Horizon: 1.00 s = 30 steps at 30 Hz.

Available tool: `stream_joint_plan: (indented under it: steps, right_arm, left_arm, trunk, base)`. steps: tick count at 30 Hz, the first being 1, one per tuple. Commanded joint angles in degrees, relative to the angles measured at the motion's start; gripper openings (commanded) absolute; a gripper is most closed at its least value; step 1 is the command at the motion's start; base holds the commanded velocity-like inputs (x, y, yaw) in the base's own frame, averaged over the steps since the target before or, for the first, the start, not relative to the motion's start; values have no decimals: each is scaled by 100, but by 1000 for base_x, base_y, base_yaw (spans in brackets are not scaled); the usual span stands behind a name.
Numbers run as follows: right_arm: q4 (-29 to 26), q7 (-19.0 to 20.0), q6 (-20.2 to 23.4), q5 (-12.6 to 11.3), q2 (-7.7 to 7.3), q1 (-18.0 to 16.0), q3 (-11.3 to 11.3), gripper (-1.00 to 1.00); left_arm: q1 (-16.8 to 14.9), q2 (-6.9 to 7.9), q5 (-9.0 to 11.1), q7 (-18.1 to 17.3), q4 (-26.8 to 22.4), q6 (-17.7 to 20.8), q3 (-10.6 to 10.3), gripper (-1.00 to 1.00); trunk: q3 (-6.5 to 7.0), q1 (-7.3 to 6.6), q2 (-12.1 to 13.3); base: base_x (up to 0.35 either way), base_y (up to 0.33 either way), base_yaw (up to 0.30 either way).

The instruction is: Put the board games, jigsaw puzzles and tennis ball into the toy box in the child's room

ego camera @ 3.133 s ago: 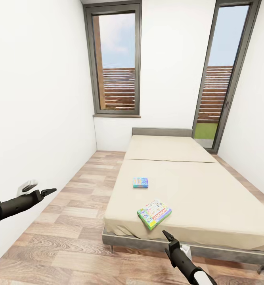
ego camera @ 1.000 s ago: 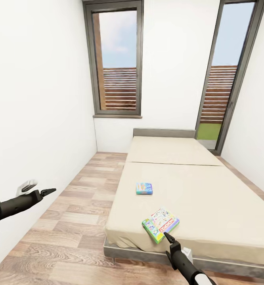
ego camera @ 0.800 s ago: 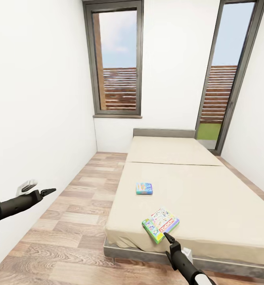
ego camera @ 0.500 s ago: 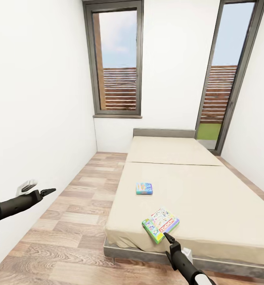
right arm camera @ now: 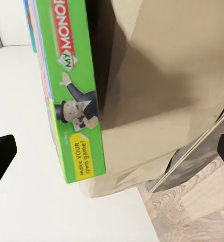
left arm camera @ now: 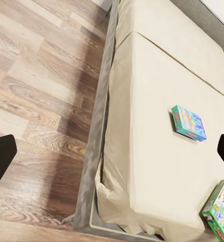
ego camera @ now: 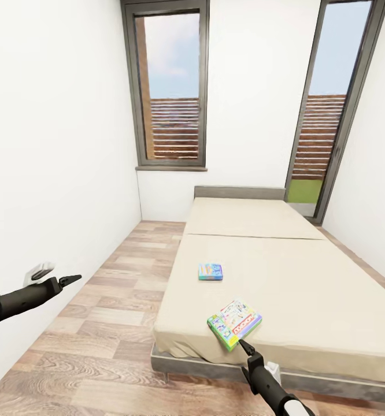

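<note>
1. Head view: the bed [ego camera: 285,277] is a plain beige mattress, smooth and matte, on a low grey frame with a grey headboard at 12 o'clock. Two board games lie flat on it. The green box [ego camera: 234,323] sits slantwise near the foot edge at 6 o'clock, and the smaller blue box [ego camera: 210,271] lies apart from it toward 11 o'clock. The right gripper [ego camera: 245,347], dark and tapered, points at the green box's near corner, its tip just beside it; whether the fingers are apart cannot be told here. The left gripper [ego camera: 71,279] hangs over the wood-plank floor [ego camera: 100,323] at 9 o'clock, well apart from the bed, its fingers spread wide open. Two tall windows with brown slats stand in white walls.

2. Left wrist view: both black fingertips [left arm camera: 1,154] sit at opposite edges, spread wide with nothing between them. Beyond them lie the floor, the grey frame rail, the wrinkled mattress corner, the blue box [left arm camera: 188,123] and a corner of the green box [left arm camera: 220,212].

3. Right wrist view: the fingers [right arm camera: 1,151] stand wide apart, empty. The green box's glossy printed side [right arm camera: 74,96] rests on the mattress, close in front, not touching either finger.
</note>
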Motion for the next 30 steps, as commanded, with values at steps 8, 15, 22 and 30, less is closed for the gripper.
stream_joint_plan:
  steps: [8, 15, 22, 30]
  right_arm:
    - [-3, 3, 51, -33, 5, -5, -35, 100]
    - [-3, 3, 51, -33, 5, -5, -35, 100]
    - [-3, 3, 51, -33, 5, -6, -35, 100]
    - [-3, 3, 51, -36, 5, -5, -35, 100]
  left_arm:
    - [-5, 0, 4, -18, 0, 44, 8, 100]
    - [-5, -1, 4, -18, 0, 44, 8, 100]
    - [-5, 1, -2, -18, 0, 40, 8, 100]
    - [-5, 2, 0, -18, 0, 42, 8, 100]
  trunk:
    - [-6, -1, -3]
    - [-6, -1, -3]
    - [-6, -1, -3]
    - [-6, -1, -3]
  base:
    - [0, 0, 0]
    - [0, 0, 0]
    - [18, 3, 0]
    - [109, 19, 0]
